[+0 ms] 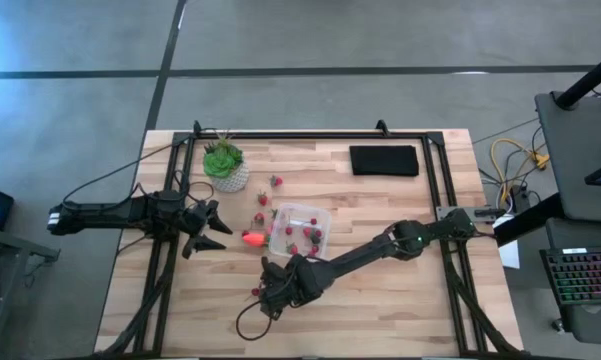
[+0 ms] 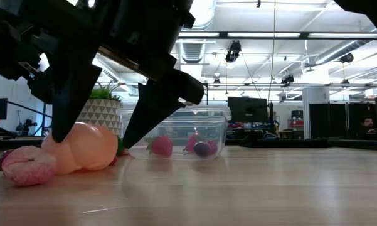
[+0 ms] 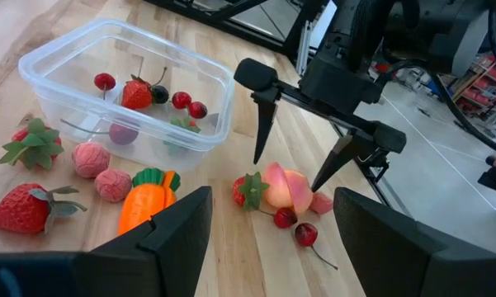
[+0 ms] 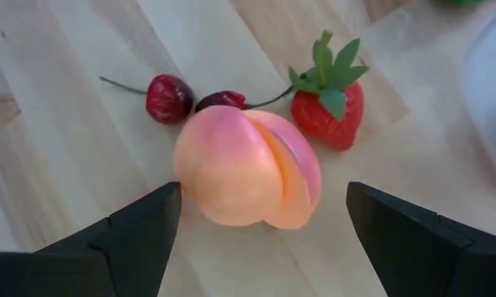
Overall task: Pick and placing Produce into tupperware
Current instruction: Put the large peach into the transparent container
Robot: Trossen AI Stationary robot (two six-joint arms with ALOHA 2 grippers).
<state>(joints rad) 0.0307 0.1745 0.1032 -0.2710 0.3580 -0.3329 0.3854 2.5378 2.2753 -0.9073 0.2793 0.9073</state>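
Note:
A pink-orange peach (image 4: 248, 169) lies on the wood table near its front edge, beside a strawberry (image 4: 330, 107) and two cherries (image 4: 169, 97). My right gripper (image 4: 264, 194) is open, slanting down over the peach with one finger on each side of it; no touch shows. The clear tupperware (image 1: 300, 230) stands just beyond, with several small red pieces inside. An orange carrot (image 3: 147, 202), a strawberry (image 3: 21, 206) and pink round pieces (image 3: 91, 158) lie by its left side. My left gripper (image 1: 208, 228) waits open at the table's left.
A green plant in a pale pot (image 1: 225, 165) stands at the far left of the table and a black pad (image 1: 385, 160) lies at the far right. Loose berries (image 1: 265, 198) lie between the plant and the tupperware. Black frame rails (image 1: 435, 170) run along the table's sides.

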